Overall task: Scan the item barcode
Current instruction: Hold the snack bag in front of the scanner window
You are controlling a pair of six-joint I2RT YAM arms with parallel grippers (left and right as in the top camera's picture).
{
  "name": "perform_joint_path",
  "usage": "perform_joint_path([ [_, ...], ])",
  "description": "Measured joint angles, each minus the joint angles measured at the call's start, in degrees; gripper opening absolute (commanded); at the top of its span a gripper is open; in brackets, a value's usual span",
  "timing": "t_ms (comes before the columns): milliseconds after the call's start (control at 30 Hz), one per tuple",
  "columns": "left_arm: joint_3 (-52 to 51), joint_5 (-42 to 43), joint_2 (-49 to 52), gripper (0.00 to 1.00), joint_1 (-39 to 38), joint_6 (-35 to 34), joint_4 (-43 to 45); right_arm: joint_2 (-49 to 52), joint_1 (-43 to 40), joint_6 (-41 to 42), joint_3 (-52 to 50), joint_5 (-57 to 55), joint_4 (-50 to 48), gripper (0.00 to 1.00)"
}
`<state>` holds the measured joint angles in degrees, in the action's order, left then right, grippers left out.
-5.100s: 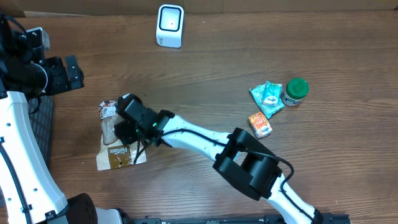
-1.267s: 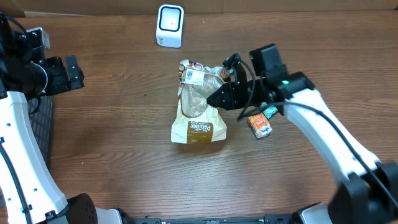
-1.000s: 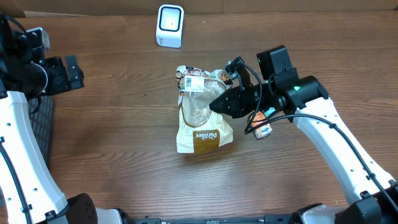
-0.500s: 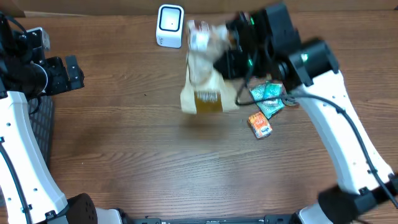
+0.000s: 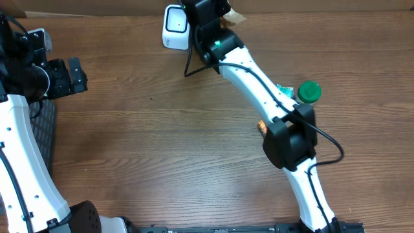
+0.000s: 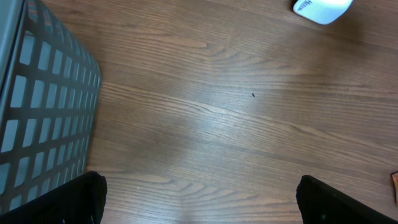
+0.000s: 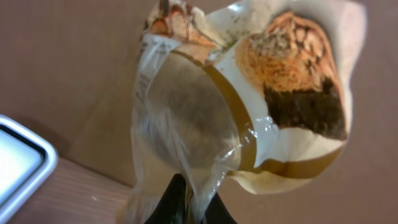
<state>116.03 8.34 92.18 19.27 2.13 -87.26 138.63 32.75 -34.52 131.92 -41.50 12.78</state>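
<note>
Brown wood-grain tabletop (image 5: 162, 142); white boxy scanner (image 5: 176, 26) at far edge. R gripper (image 7: 191, 202) clamped on clear-and-tan plastic bread bag (image 7: 249, 112); L gripper (image 6: 199, 199) wide apart, beside grey mesh basket (image 6: 37, 124).

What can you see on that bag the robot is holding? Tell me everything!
The bag is crinkly. One part is a clear plastic window, and the rest looks like white and tan paper with a picture of bread and a dark brown patch. The right gripper is shut on the clear part and holds the bag up off the table, close to the white scanner. Nothing else touches it. I can't make out a barcode from here.
</note>
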Motion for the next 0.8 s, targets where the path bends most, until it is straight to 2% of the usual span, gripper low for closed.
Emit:
perform_joint_path([
  [100, 0.0, 0.0, 0.0, 1.00, 0.0, 0.0, 0.0, 3.2, 0.0, -9.0, 0.0, -1.1, -4.2, 0.04],
  [267, 0.0, 0.0, 0.0, 1.00, 0.0, 0.0, 0.0, 8.0, 0.8, -20.9, 0.0, -0.8, -4.2, 0.04],
  [433, 0.0, 0.0, 0.0, 1.00, 0.0, 0.0, 0.0, 9.1, 2.7, -25.4, 0.0, -0.7, -4.5, 0.04],
  [800, 0.0, 0.0, 0.0, 1.00, 0.0, 0.0, 0.0, 9.1, 3.6, -29.7, 0.0, 0.2, -0.8, 0.04],
])
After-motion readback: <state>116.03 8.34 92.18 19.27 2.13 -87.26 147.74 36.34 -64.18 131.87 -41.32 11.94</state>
